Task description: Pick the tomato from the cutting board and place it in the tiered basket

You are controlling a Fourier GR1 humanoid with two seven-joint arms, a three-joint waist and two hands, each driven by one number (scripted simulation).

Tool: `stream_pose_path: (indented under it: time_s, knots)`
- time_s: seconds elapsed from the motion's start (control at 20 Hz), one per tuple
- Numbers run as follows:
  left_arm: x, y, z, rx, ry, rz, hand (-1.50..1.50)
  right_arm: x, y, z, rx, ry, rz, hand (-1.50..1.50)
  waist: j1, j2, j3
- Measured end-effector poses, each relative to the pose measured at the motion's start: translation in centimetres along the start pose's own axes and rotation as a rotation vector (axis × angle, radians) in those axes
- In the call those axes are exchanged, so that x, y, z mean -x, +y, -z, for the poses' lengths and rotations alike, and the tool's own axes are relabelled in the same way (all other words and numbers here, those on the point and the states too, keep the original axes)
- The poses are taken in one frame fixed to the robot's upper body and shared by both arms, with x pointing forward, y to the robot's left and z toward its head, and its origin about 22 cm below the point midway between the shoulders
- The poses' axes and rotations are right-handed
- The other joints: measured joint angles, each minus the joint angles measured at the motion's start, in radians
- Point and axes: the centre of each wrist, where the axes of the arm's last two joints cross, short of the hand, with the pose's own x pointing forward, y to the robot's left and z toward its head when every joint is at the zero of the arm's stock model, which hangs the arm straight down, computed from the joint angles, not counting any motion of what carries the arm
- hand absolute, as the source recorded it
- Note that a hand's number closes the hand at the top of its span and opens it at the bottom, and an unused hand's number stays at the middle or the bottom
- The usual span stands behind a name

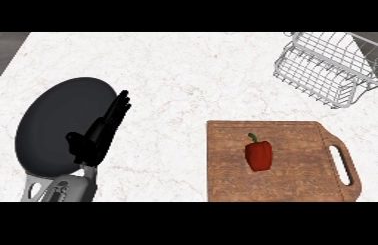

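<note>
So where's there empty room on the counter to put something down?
The widest bare stretch of counter runs across the top, between the dark frying pan and the wire basket. A bare strip also lies between the left robot hand and the cutting board. The board holds only a red pepper. The left side is crowded.

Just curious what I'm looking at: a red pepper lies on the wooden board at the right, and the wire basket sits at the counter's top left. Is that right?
Not quite. The basket sits at the counter's top right, not top left, as the head view shows. The rest holds: a red pepper lies on the wooden board at the right.
</note>
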Motion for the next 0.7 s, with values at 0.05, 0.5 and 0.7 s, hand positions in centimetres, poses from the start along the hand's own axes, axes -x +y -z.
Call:
stream_pose_path:
  time_s: [0.05, 0.5, 0.7]
  knots:
    - [0.2, 0.1, -0.2, 0.002, 0.001, 0.002, 0.00, -0.9, -0.1, 0.5, -0.005, 0.004, 0.002, 1.50, 0.003, 0.000, 0.000]
    - [0.0, -0.2, 0.0, 0.028, -0.007, 0.007, 0.00, -8.1, 2.4, 5.5, -0.037, 0.037, 0.045, 1.50, 0.030, 0.006, -0.001]
    - [-0.3, -0.8, 0.2, 0.032, -0.013, -0.002, 0.00, -10.1, 4.9, 7.6, -0.092, 0.039, 0.034, 1.50, 0.032, 0.007, 0.000]
